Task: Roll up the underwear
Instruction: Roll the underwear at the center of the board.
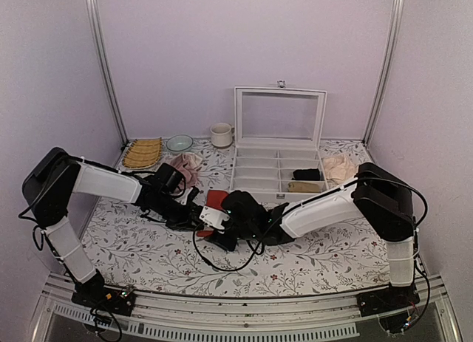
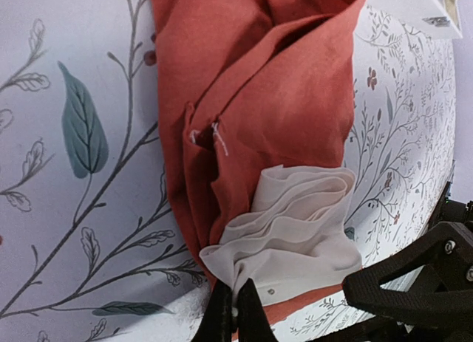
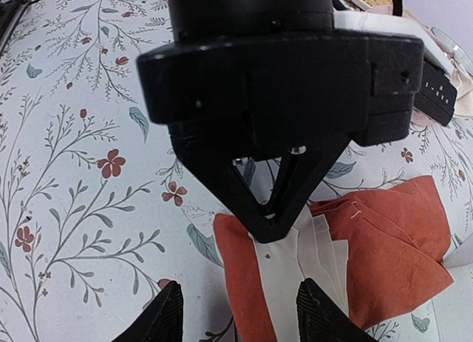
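The underwear (image 2: 259, 83) is red-orange with a folded cream waistband (image 2: 295, 224). It lies on the floral table between the two arms in the top view (image 1: 215, 199). My left gripper (image 2: 235, 316) is shut, pinching the near edge of the cream waistband. In the right wrist view the left gripper's black fingers meet on the waistband (image 3: 318, 246). My right gripper (image 3: 245, 316) is open, with one fingertip on each side of the underwear's (image 3: 399, 246) near end and nothing held. In the top view both grippers (image 1: 196, 218) (image 1: 213, 228) crowd together over the cloth and hide most of it.
A white organizer box (image 1: 255, 181) with its lid raised stands behind, holding a black roll (image 1: 307, 174) and a tan roll (image 1: 303, 186). A dusty-pink cloth (image 1: 185, 167), a pale beige cloth (image 1: 338, 167), a mug (image 1: 220, 135), a bowl (image 1: 179, 142) and a woven mat (image 1: 143, 153) sit at the back.
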`<state>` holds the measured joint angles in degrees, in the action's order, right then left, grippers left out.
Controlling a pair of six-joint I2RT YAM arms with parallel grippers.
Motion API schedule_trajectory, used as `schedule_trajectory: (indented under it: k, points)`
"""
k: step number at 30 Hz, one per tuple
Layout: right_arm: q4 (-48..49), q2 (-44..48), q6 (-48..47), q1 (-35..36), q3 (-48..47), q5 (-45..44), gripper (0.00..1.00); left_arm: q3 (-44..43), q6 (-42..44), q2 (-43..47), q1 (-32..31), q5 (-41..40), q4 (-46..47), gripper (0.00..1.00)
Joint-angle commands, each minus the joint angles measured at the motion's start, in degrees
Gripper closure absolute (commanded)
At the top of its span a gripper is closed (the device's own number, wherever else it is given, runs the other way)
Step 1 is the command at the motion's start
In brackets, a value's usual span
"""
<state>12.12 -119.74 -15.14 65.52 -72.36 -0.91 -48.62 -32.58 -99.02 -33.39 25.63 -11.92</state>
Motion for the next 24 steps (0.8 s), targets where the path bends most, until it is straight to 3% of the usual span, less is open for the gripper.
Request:
schedule_trajectory:
  k: [1, 24]
  points:
    - [1.39, -5.10, 1.03, -0.83, 0.46, 0.64, 0.48, -0.42, 0.68, -0.67, -0.80, -0.64, -1.45, 1.00]
    - [2.47, -7.30, 3.51, -2.81, 2.66, 0.82, 0.50, -1.20, 1.03, -1.15, -0.80, -0.58, -2.38, 1.00]
